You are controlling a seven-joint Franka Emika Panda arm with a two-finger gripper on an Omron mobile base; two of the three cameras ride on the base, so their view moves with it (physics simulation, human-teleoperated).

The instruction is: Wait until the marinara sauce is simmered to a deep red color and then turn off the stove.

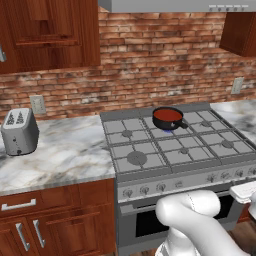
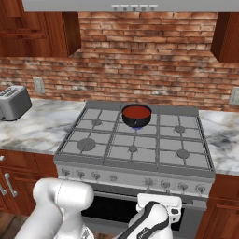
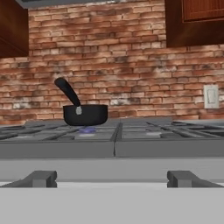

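**Sauce red on the back burner, hand parked low at the stove front**

I see the marinara sauce (image 2: 137, 112) in a small black pan (image 1: 167, 118) on the middle rear burner of the stove (image 2: 135, 144), with a blue flame (image 2: 136, 126) showing under it. The sauce reads as a fairly full red already; I judge it close to ready, though I can't say from here that it has reached its deepest shade.

My arm is folded low in front of the oven. In the right base view the hand sits just below the knob row (image 2: 135, 179), to the right of centre. I can tell the fingers are open; they're clear in the hand view, wide apart. The hand view looks level across the grates toward the pan, its handle (image 3: 68, 91) sticking up to the left.

The thing I'll actually handle is a knob: small, round, rigid, probably smooth metal, so likely to slip. I'd pinch it across its width and twist. Which knob feeds that rear burner I can't tell; the marble bench (image 1: 65, 150) and toaster (image 1: 19, 131) stay well out of reach.
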